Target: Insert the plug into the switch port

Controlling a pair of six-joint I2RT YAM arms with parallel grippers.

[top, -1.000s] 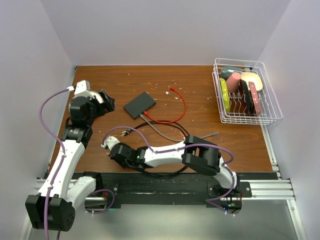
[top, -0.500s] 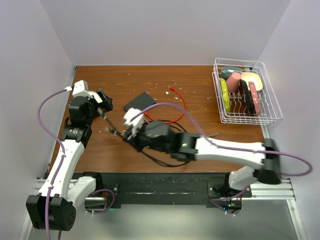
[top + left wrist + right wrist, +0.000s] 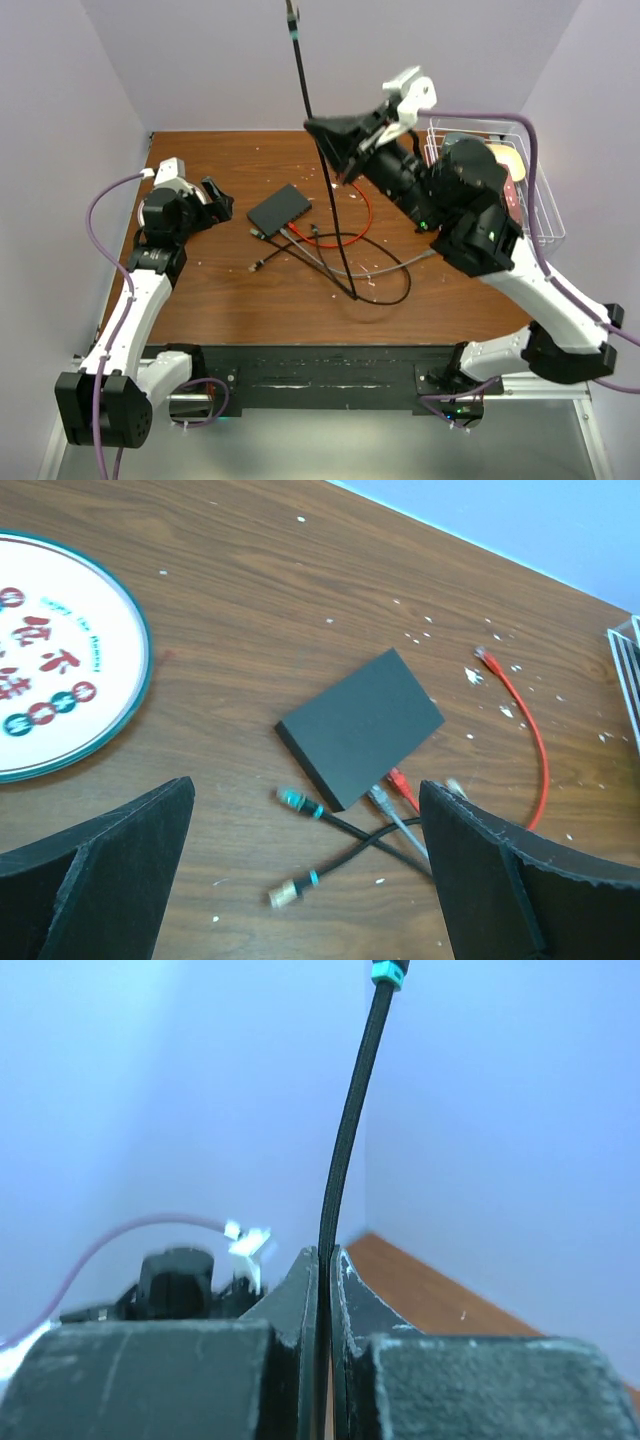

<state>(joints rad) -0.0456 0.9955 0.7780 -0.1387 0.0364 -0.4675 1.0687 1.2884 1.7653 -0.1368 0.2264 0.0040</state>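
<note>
Gripper on the right arm (image 3: 326, 1270): clamped fully on a thin black cable (image 3: 345, 1140), pinched some way below its end. Holds it high above the table, at upper centre of the overhead frame. Carries the teal-collared black plug (image 3: 291, 12) at the very top edge of that frame, pointing up, well apart from any socket. Lets the rest of the cable hang down to a loose loop on the brown wooden table (image 3: 220, 290) at lower centre.

Gripper on the left arm (image 3: 215, 200): spread to full width, nothing between the fingers. Hovers at middle left of the overhead frame, near the flat black rectangular switch box (image 3: 360, 725) and facing it.

Switch box: flat on the wood, centre of the left wrist frame. Switch port not itself visible from these angles; presumably along the lower-right long edge, with a grey cable plug (image 3: 380, 798) and a red cable plug (image 3: 398, 777) meeting that edge. Free sockets impossible to make out. Two more teal-banded plugs (image 3: 295, 800) loose on the table just below the box.

Progress, by judgement: pick-up done, insertion not begun. Left to do: lower the plug, turn it toward the port edge, line up with a free socket, push home. Probably calls for a regrip nearer the plug, given the long floppy free length. Box unbraced for now.
</note>
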